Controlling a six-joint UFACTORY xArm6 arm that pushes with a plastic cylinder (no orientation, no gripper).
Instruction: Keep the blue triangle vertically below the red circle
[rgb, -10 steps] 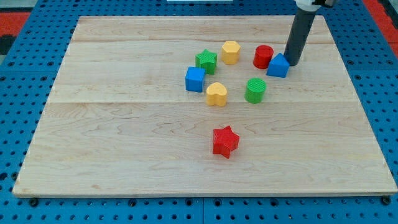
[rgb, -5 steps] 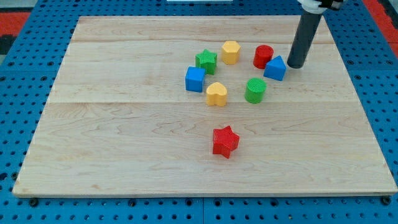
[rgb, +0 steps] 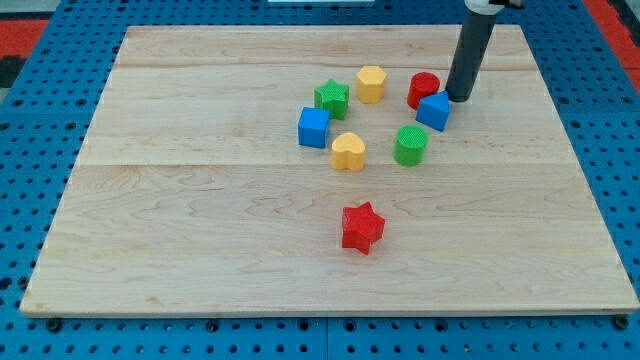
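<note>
The blue triangle (rgb: 434, 111) lies on the wooden board (rgb: 200, 230), touching the lower right side of the red circle (rgb: 422, 89). It sits below and slightly right of the circle. My tip (rgb: 458, 98) stands just to the upper right of the blue triangle, close against it, and right of the red circle. The rod rises from there to the view's top.
A green cylinder (rgb: 410, 145) is below the triangle. A yellow hexagon (rgb: 371, 83), green star (rgb: 332, 98), blue cube (rgb: 314, 127) and yellow heart (rgb: 348, 151) lie to the left. A red star (rgb: 362, 227) sits lower down.
My tip has moved left and slightly up. The blue triangle has slid left and a little down, from the circle's right side to its lower right.
</note>
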